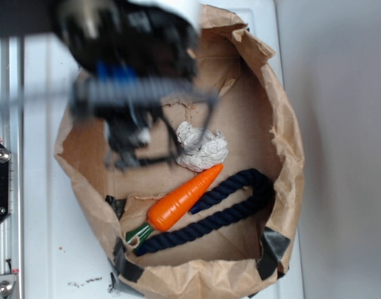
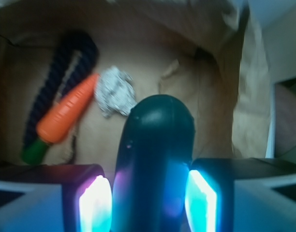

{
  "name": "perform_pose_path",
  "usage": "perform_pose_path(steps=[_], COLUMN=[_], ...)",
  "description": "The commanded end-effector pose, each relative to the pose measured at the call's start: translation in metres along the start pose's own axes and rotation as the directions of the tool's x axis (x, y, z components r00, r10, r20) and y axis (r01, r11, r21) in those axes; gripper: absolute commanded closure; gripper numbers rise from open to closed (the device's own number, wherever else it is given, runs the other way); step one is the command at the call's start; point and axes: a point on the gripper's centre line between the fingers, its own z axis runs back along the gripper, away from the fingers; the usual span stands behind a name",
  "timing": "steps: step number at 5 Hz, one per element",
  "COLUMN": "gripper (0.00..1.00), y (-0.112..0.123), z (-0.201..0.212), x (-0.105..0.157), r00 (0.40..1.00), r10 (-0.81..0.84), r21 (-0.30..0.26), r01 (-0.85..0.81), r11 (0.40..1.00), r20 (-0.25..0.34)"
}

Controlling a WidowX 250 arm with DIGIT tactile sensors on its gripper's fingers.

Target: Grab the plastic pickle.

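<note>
Two glowing pads [image 2: 96,203] are pressing against either flank of the plastic pickle [image 2: 157,159], and the gripper [image 2: 148,203] is closed on the dark green capsule with no gap showing on either side in the wrist view. The pickle is standing between the jaws, its rounded end pointing away toward the bag floor. In the exterior view the gripper [image 1: 141,143] is blurring over the far left part of the brown paper bag [image 1: 284,124], and the pickle itself is hidden there behind the arm.

Just beyond the pickle's tip, a crumpled white paper wad [image 2: 115,91] is lying beside the point of the orange carrot [image 2: 66,116], which is resting across the navy rope [image 2: 66,63] to the left.

The risk, judging from here, is slippage: the plastic looks smooth and rounded, and the pads are gripping its lower portion only, so a quick lift or swing could be letting it pivot or squirt out. The bag's torn, upstanding walls [image 1: 253,43] are crowding the arm, and a sideways exit could be snagging paper and dragging the whole bag along.
</note>
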Motion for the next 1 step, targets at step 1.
perform_pose_path(steps=[1], gripper=[1.00], y=[-0.0208], z=[0.0564], x=[0.0239], r00=[0.997], r10=[0.003], r21=[0.010], r01=[-0.004], r11=[1.000], r20=[0.076])
